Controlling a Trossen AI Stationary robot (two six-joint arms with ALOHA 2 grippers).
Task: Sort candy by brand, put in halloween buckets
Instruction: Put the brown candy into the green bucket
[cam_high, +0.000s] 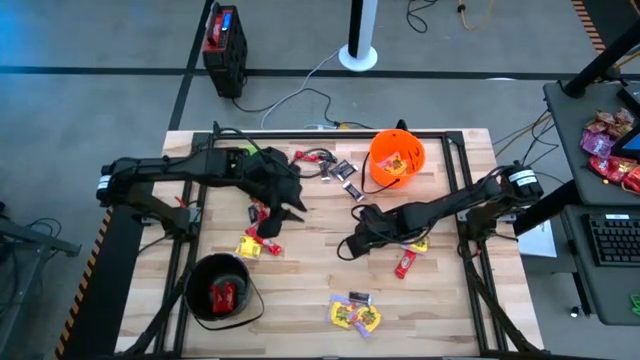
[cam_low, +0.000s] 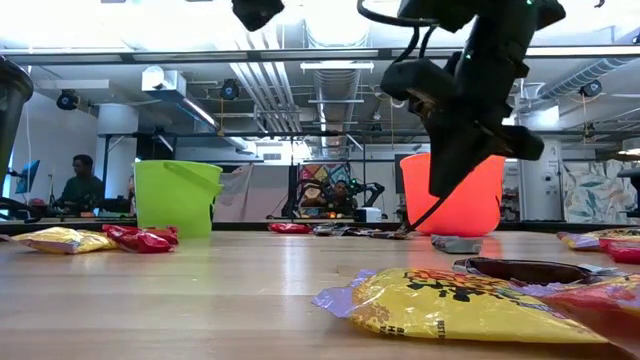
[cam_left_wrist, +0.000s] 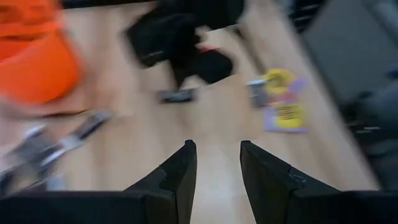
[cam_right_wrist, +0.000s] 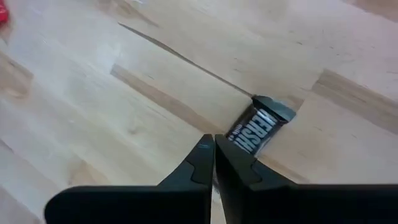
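Note:
My right gripper (cam_right_wrist: 213, 146) is shut and empty above a dark silver-ended candy (cam_right_wrist: 260, 124) on the middle of the wooden table (cam_high: 320, 270). My left gripper (cam_left_wrist: 217, 168) stands open with nothing between its fingers, above the table's left middle (cam_high: 290, 208). The orange bucket (cam_high: 397, 158) stands at the far right with candy inside. The black bucket (cam_high: 218, 290) stands at the near left and holds a red candy. The lime green bucket (cam_low: 178, 197) stands at the far left, mostly under the left arm in the high view. Loose candies lie about the table. My right gripper has nothing between its two fingertips, slanting down from above. The candy lies on the table below the fingertips.
Yellow candies (cam_high: 355, 315) lie near the front edge, and a red one (cam_high: 404, 263) lies by the right arm. Red and yellow ones (cam_high: 258, 240) lie under my left gripper. Dark ones (cam_high: 340, 172) lie left of the orange bucket. People sit in the room beyond.

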